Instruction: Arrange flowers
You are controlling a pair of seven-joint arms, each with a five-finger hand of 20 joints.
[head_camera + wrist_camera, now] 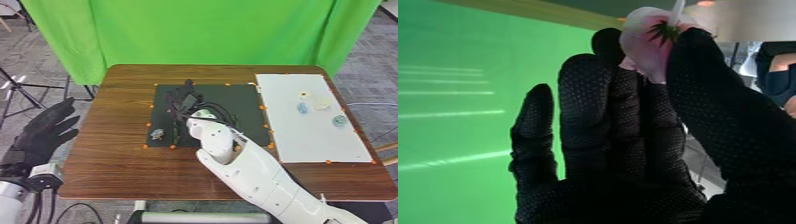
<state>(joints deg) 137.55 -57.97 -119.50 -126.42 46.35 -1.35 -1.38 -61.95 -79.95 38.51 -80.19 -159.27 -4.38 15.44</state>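
My right hand (187,100) is over the far left part of the dark mat (194,141) in the head view. In the right wrist view, the thumb and a finger of that hand (620,135) pinch a pink flower (649,45) by its bloom, with green sepals and a pale stem showing. A small bluish-grey flower (157,134) lies near the mat's near left corner. On the white board (311,142) at the right are a pale flower with a yellow centre (304,94), a blue one (302,108), a cream one (322,104) and a green one (339,120). My left hand (44,131) is open beside the table.
The brown table (107,160) has bare wood left of the mat and along its near edge. Small orange markers line the mat and the board. A green curtain (213,35) hangs behind the far edge. My right arm crosses the near right part of the mat.
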